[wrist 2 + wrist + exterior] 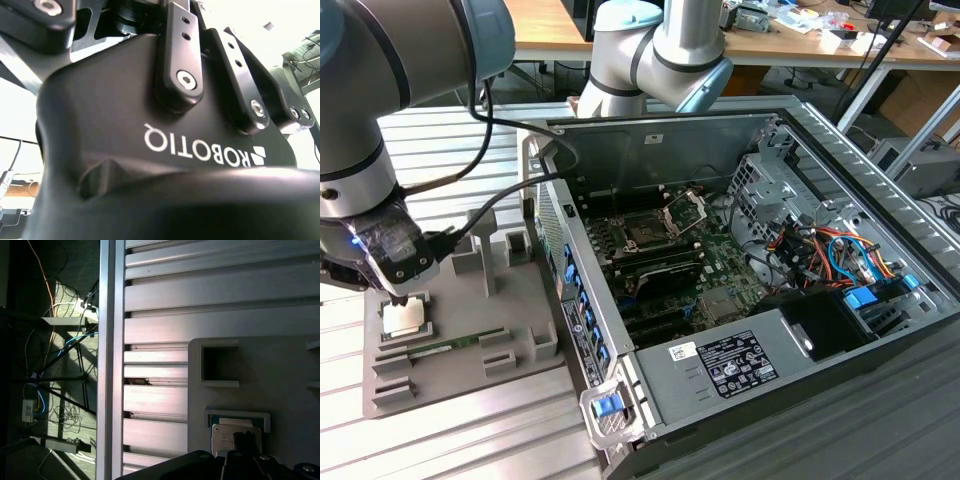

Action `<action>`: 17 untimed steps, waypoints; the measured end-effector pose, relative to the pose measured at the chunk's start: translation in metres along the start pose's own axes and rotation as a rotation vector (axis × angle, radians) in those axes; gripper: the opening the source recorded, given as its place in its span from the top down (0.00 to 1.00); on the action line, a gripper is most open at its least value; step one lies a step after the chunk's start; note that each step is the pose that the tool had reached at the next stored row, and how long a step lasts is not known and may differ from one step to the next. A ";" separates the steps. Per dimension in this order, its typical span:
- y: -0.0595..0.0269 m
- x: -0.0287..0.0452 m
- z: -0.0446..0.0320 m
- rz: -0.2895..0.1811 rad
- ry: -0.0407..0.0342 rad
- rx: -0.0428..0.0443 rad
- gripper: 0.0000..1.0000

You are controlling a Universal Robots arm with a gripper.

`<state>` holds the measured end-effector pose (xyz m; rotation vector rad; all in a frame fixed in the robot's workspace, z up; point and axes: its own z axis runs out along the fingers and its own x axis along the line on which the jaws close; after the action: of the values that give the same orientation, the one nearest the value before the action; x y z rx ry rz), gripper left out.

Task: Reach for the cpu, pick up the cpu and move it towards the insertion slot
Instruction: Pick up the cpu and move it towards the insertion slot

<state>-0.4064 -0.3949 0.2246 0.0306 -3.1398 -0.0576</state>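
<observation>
Hand [395, 294] close over cpu [405, 317]

One chip [403, 316] and one green memory stick [445, 346] lie in one grey tray [450, 372] at the exterior view's lower left, under one hand [394, 296]. One open computer case [800, 140] at centre right holds one socket [645, 234]. Both stand on one table [450, 450].

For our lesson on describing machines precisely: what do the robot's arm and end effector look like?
The arm is thick grey rounded tubing with light blue caps at the joints. Black cables run from its wrist. The end effector is dark; in the second wrist view its matte black body bears white lettering and silvery hex screws.
</observation>
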 end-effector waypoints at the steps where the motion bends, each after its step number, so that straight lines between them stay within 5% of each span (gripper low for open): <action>1: -0.0005 0.0001 0.0002 0.000 -0.0001 0.0000 0.89; 17: -0.0058 0.0035 0.0059 0.000 -0.0002 -0.0001 0.89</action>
<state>-0.4098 -0.4006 0.2184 0.0306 -3.1400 -0.0577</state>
